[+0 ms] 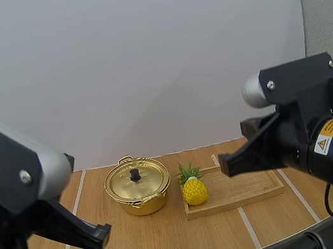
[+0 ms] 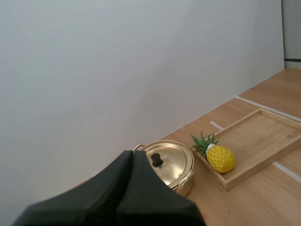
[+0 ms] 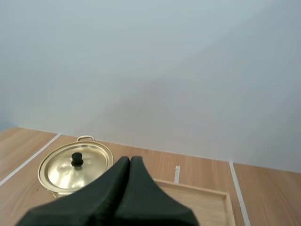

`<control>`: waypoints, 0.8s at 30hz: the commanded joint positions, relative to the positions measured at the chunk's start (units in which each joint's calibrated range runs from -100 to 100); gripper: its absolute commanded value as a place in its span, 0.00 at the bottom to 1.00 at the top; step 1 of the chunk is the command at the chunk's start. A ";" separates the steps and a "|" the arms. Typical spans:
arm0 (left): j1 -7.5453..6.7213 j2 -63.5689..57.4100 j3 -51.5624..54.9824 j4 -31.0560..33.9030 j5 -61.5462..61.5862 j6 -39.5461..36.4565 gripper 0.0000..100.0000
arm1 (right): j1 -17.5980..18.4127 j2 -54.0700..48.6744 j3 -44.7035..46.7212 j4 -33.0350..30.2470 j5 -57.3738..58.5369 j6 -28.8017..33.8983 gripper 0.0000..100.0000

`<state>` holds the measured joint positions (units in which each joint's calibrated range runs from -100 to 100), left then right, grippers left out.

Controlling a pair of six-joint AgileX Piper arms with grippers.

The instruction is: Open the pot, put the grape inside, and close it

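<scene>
To get the lid [image 1: 136, 183] off well, first open the left claw [image 2: 133, 156] wide. Right now shut tight into one dark wedge, holding nothing. Same for the right claw [image 3: 130, 161]: shut tight, holding nothing, up over the wooden tray [image 1: 255, 187]. Then come straight down over the little black knob [image 1: 135, 174] in the middle of the lid and pinch it gently. Lift straight up, so as not to drag the gold pot [image 1: 140, 203] across the tabletop [image 1: 143, 248]. Best to put the lid down somewhere flat, away from the tray.

A yellow pineapple [image 1: 194, 192], not a grape, lying on the end of the tray next to the pot. Inside of the pot hidden under the lid. Hard to tell whether the pineapple's green leaves touch the pot.
</scene>
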<state>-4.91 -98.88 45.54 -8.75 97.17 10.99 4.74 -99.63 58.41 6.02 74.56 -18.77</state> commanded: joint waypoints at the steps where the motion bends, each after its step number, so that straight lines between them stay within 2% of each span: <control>1: 0.09 -1.12 7.73 -0.37 -15.82 -5.75 0.00 | -0.25 -0.37 1.29 0.09 -14.24 0.54 0.00; 8: 1.57 -1.12 15.50 0.08 -40.33 -12.52 0.00 | -0.25 -0.37 9.95 -0.76 -34.94 0.54 0.00; 10: 2.22 -1.12 19.26 -0.05 -51.28 -14.59 0.00 | -0.31 -0.37 13.34 -0.76 -40.14 -0.03 0.00; 13: 2.40 -1.12 25.49 -0.05 -64.49 -14.72 0.00 | -0.34 -0.37 19.35 -0.76 -49.03 -1.60 0.00; 18: 2.40 -1.12 36.31 0.05 -72.66 -13.30 0.00 | -0.34 -0.37 28.95 -1.76 -64.41 -1.71 0.00; 21: 2.40 -1.12 41.94 0.05 -81.99 -13.31 0.00 | -0.34 -0.37 34.47 -1.76 -72.77 -1.71 0.00; 24: 2.40 -1.12 46.55 0.76 -87.32 -13.31 0.00 | -0.34 -0.37 39.61 -1.76 -77.85 -1.71 0.00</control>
<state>-2.55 -99.78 88.00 -8.75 17.84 -2.51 4.58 -99.63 92.64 4.91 5.69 -19.81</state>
